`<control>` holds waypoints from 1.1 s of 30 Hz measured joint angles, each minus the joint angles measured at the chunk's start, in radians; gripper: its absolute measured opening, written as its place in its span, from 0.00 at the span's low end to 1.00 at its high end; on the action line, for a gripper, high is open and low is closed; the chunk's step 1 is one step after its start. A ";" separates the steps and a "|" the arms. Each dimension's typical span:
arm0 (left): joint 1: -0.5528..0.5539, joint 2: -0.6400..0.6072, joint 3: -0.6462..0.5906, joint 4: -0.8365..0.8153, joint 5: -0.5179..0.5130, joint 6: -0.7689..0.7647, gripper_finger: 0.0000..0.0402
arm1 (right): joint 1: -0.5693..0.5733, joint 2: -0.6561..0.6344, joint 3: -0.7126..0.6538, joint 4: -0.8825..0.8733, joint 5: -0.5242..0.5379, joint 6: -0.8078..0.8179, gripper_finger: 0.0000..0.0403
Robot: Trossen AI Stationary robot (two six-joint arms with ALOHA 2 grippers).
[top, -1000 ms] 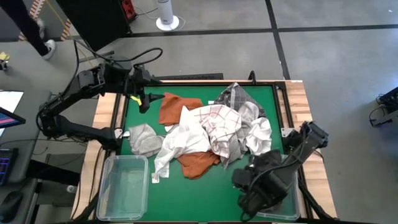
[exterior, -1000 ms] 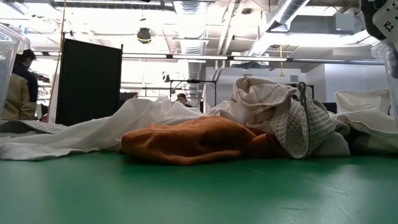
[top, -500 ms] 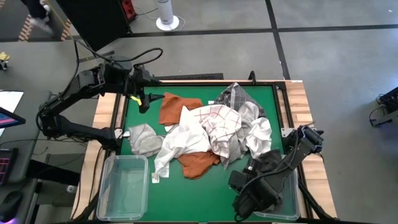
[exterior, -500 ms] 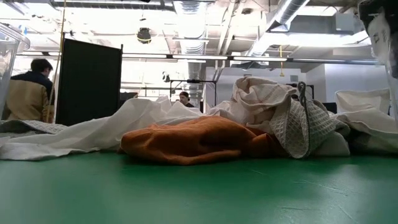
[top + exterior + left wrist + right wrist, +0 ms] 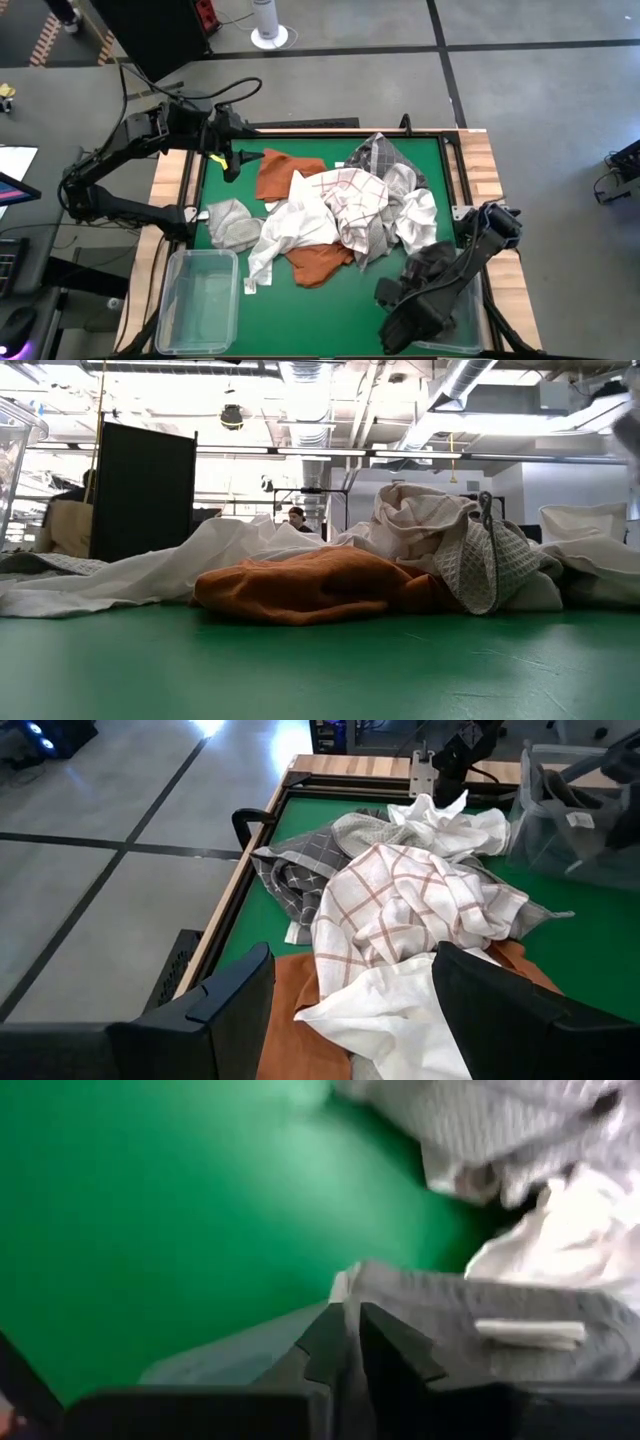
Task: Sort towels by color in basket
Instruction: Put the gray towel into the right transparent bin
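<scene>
A heap of towels lies mid-table: rust orange, white with a check, grey checked, plain white and pale grey. A dark grey towel with a white label lies in the clear basket at the near right. My right gripper points steeply down into that basket, fingers shut, tips at the towel's edge. My left gripper hangs open above the far left of the table, short of the heap. My right gripper's shut fingertips stand at the dark grey towel's edge, coming from above. The view looks along the fingers, so I cannot tell whether they touch or pinch the cloth. The towel rests in the basket.
A second clear basket stands at the near left corner. Bare green table lies between the two baskets. A raised black frame borders the green table. People move in the room behind.
My right gripper has sunk toward the near right basket and tipped more steeply downward. The heap of towels has not moved.
</scene>
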 joint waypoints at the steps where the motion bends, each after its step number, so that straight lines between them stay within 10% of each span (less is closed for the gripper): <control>1: 0.000 0.000 0.000 0.000 0.000 0.000 0.65 | 0.000 0.000 -0.012 -0.004 -0.014 -0.002 0.14; 21: 0.000 0.000 0.000 0.011 0.000 0.000 0.65 | 0.034 -0.162 0.007 -0.001 0.175 0.119 0.03; 33: 0.000 0.000 0.000 0.005 0.000 0.000 0.65 | 0.088 -0.246 0.005 -0.001 0.057 0.151 0.03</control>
